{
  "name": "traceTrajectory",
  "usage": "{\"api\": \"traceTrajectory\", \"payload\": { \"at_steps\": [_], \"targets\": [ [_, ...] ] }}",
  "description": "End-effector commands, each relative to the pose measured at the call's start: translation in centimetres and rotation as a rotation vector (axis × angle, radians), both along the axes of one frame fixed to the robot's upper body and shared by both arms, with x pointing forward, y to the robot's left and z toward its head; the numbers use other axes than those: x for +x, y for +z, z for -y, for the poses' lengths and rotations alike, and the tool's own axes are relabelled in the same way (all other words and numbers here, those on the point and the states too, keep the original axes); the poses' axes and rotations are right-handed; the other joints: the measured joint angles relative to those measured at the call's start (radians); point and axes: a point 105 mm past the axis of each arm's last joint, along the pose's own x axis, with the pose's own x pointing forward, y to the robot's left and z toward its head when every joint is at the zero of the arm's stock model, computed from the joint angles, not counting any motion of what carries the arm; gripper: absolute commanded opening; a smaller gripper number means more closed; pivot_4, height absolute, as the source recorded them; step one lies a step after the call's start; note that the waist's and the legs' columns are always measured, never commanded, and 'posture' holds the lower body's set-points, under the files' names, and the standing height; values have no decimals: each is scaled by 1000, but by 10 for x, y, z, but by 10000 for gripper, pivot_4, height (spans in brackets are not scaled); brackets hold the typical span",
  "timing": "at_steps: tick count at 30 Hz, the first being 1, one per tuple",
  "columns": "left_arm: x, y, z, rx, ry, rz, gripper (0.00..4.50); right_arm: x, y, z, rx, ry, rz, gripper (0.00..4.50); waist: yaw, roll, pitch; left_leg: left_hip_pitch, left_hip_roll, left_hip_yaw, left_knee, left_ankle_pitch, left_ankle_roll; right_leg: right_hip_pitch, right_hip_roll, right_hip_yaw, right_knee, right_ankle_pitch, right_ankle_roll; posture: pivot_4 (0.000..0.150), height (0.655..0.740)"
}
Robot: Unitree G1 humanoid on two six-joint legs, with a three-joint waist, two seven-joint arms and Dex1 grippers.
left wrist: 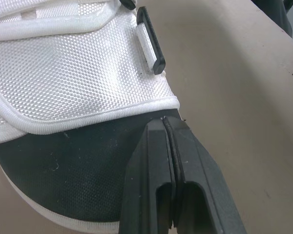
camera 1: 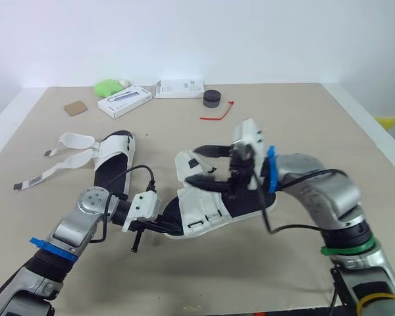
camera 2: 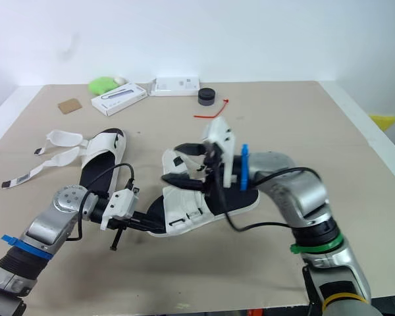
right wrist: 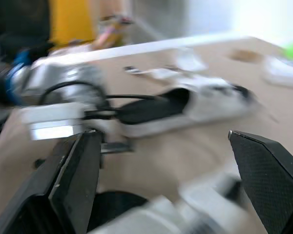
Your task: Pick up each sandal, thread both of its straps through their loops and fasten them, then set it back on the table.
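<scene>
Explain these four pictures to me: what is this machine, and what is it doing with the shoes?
This is a humanoid robot with two arms, each ending in a two-fingered gripper. The two wide pictures come from cameras on its head; the two close ones from its wrists. On the table lie two white sandals. The left gripper, shut, rests on the near sandal's black footbed; the right gripper hovers open over its straps. The other sandal lies unfastened to the left. Farther back sit two white boxes, a black disc and a red tie.
</scene>
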Motion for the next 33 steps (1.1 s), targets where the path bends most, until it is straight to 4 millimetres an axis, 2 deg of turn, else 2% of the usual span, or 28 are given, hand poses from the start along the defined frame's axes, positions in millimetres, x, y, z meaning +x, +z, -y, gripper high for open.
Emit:
{"api": "traceTrajectory", "payload": {
  "at_steps": [1, 7, 14, 22, 33],
  "targets": [
    [-4, -14, -6, 56, 7, -45, 0, 4, 3, -1, -2, 16, 63, 27041, 1, 0, 0, 0, 0, 0, 0, 0, 0, 0, -1, 0, 0, 1, -1, 1500, 7400],
    [-4, -14, -7, 59, 8, -48, 0, 21, -9, -1, -55, -29, 1, 686, 3, 0, 0, 0, -1, -1, 0, 0, 0, 0, -3, -1, 0, 1, -3, 1500, 7400],
    [-4, -14, -8, 61, 10, -47, 0, 35, -26, 7, -175, -92, -123, 686, 3, 0, 0, 0, -1, -3, 0, 0, 0, 0, -3, -3, 1, 0, -5, 1500, 7400],
    [-2, -15, -12, 79, 12, -34, 0, 53, -42, 31, -307, -240, -192, 686, 3, 0, 0, 0, -1, -4, 0, 0, 0, 0, -3, -4, 1, 0, -5, 1500, 7400],
    [20, -9, -26, 109, 42, 45, 0, 41, -57, 46, -365, -279, -300, 686, 4, 1, -1, 0, 0, -7, 0, 1, -1, 1, 0, -7, 1, 1, -7, 1500, 7400]
  ]
}}
